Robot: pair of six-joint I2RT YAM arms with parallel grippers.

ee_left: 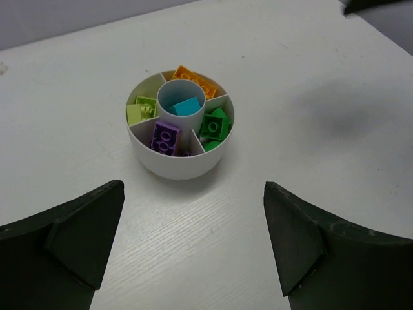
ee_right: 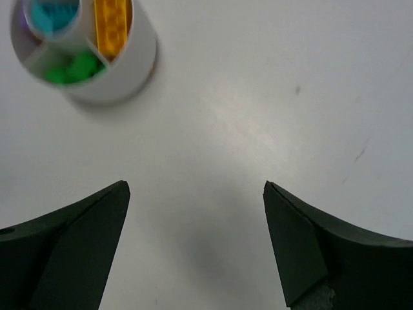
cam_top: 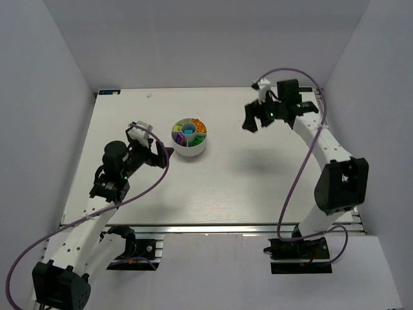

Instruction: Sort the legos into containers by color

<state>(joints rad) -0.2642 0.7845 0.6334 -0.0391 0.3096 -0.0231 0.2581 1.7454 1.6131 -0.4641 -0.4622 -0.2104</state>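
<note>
We see small studded plastic legos (ee_left: 166,137) in round white divided dish (ee_left: 174,169) — orange lego (ee_left: 193,81) at 12 o'clock. Left jaws, right jaws apart — empty.

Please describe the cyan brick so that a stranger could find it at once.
Find the round white divided plastic dish on the white table. The cyan plastic brick lies in its central well; all other bricks sit in outer wedges.

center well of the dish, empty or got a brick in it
Not empty: the central well of the white dish holds a cyan brick, plain in the left wrist view.
</note>
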